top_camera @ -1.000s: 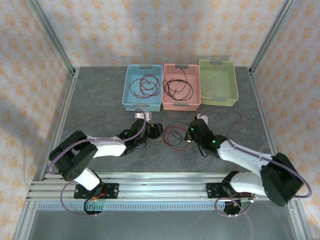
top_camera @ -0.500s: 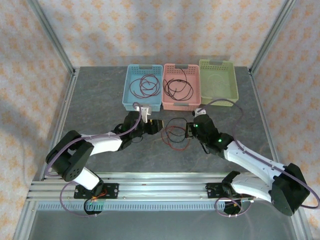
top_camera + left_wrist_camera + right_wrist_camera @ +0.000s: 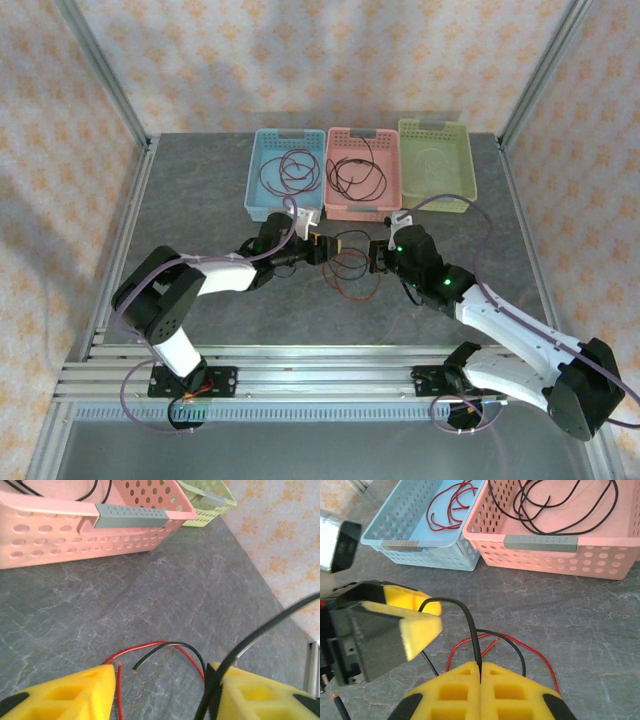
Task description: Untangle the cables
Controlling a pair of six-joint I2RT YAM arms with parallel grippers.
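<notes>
Right wrist view: the right gripper [image 3: 480,669] is clenched on a black cable [image 3: 466,615], which rises from between its closed pads and arcs away over the desk [image 3: 600,630]. Left wrist view: the left gripper [image 3: 161,675] is released, its fingers [image 3: 65,692] well apart, and the black cable runs along the inner face of one finger. The tangled cables [image 3: 350,268], red and black, lie just in front of the pink basket [image 3: 362,212], between both grippers. Further black strands [image 3: 358,175] lie coiled inside that basket.
</notes>
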